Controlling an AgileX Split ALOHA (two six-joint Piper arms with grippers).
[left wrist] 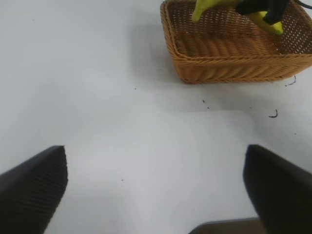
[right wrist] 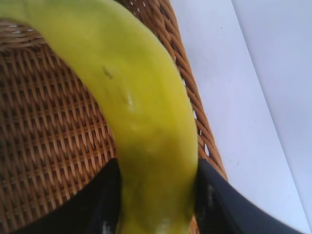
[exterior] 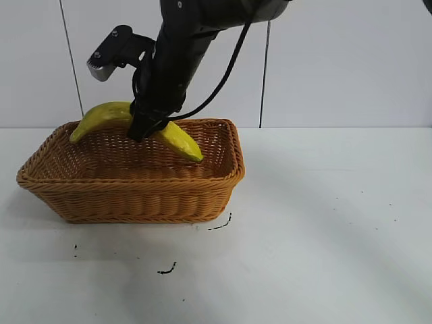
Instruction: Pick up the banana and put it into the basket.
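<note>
Speckled with a few dark marks, the smooth white table (exterior: 324,236) fronts the tan woven basket (exterior: 128,196), its flared sides topped by a braided rim. Just above its interior, the right gripper (exterior: 150,125) clamps the curved, glossy yellow banana (exterior: 179,140) at mid-length, likely for lowering it inside; the fruit is not yet resting on the weave. The left gripper (left wrist: 156,190), fingers spread wide, idles over bare table well apart from the basket

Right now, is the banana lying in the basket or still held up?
Still held: the right gripper clamps the banana over the basket, its lower end dipping inside.
</note>
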